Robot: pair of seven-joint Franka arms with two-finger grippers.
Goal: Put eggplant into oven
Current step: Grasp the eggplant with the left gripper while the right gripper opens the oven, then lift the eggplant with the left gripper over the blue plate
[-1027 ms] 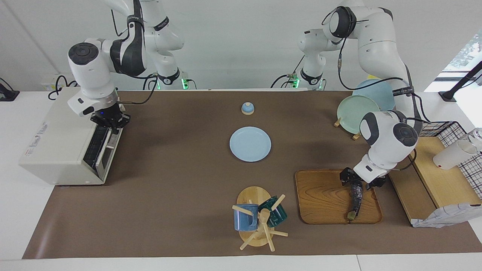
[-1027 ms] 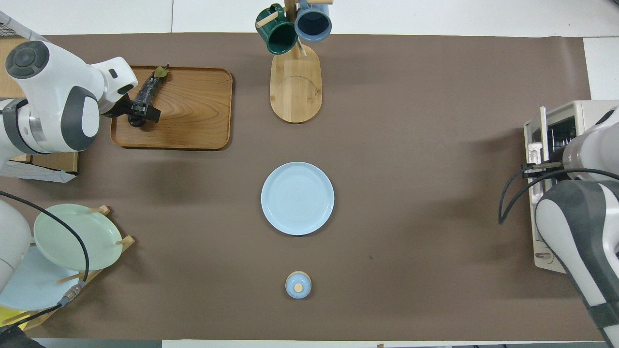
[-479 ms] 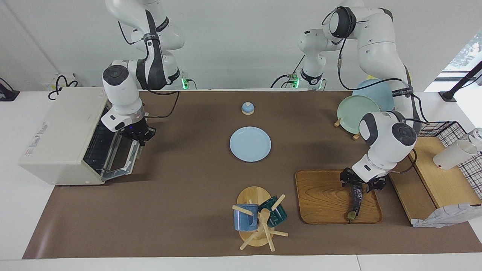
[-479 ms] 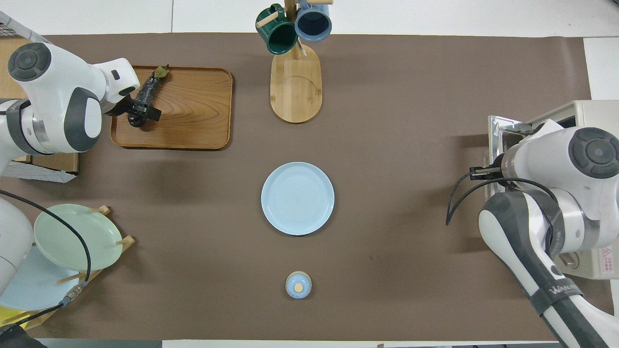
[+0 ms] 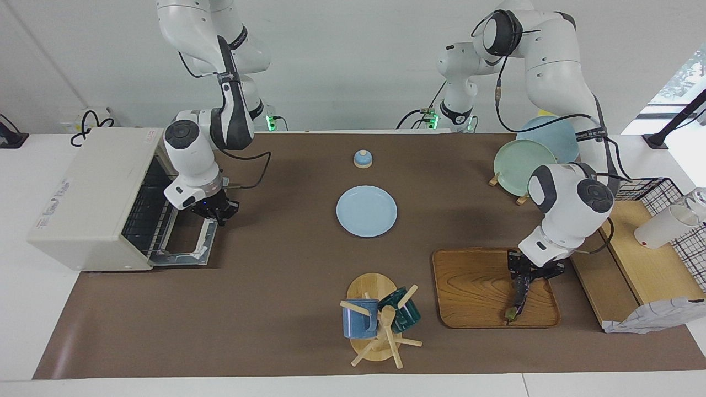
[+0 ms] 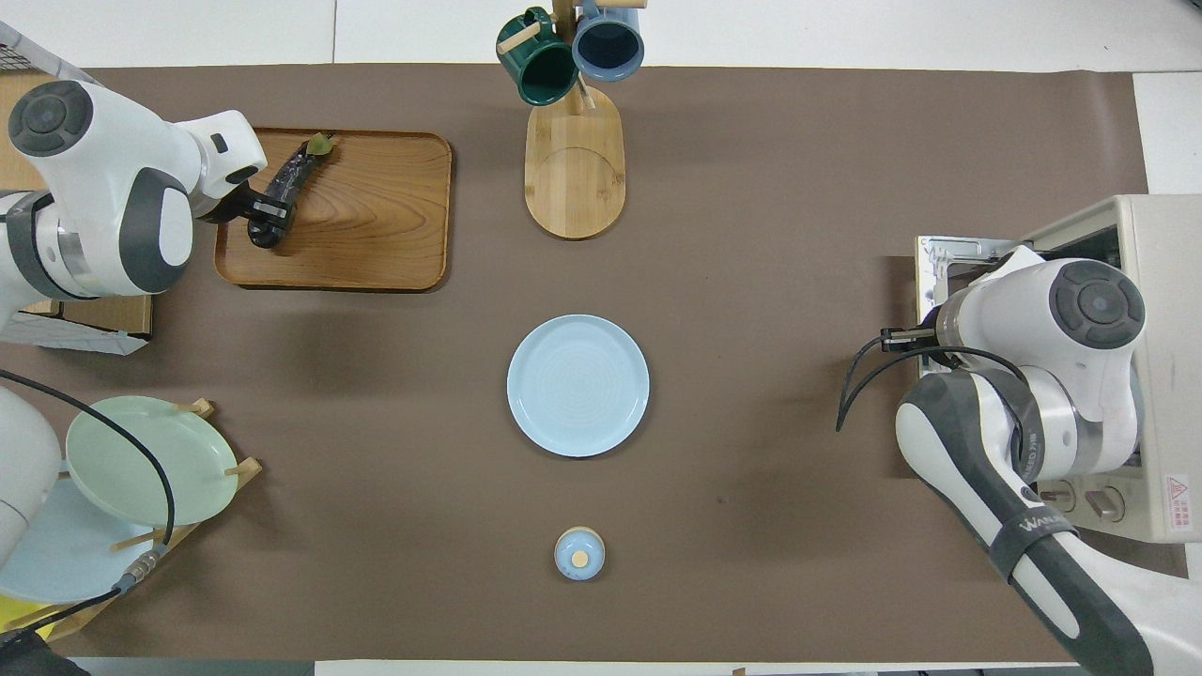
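- The long, thin, dark purple eggplant with a green stem end (image 5: 520, 294) lies on the rectangular wooden tray (image 5: 474, 286) at the left arm's end of the table, along the tray edge toward that end, its stem pointing away from the robots.
- The left gripper (image 5: 528, 271) is down on the eggplant's blunt end, the end nearer the robots, its black fingers pinched in from both sides of that end.
- Whether the eggplant has left the tray surface I cannot tell; its stem end looks to rest on the wood.
- The boxy off-white toaster oven (image 5: 88, 198) stands at the right arm's end of the table, its dark glass drop-down door (image 5: 190, 245) folded down flat in front of it, the wire rack showing inside.
- The right gripper (image 5: 216, 211) is over the outer edge of that lowered door, fingertips together; from the facing view it seems to be at the door's metal bar handle, though the wrist hides the contact.
- Compared with a second ago, the left gripper's fingers, then spread wide either side of the eggplant, have closed onto it, and the eggplant has swung slightly.
- Over the same second the oven door has gone from nearly upright to fully down, and the right gripper has travelled out and down with it.
- A round pale blue plate (image 5: 366, 210) sits mid-table, well apart from both grippers.
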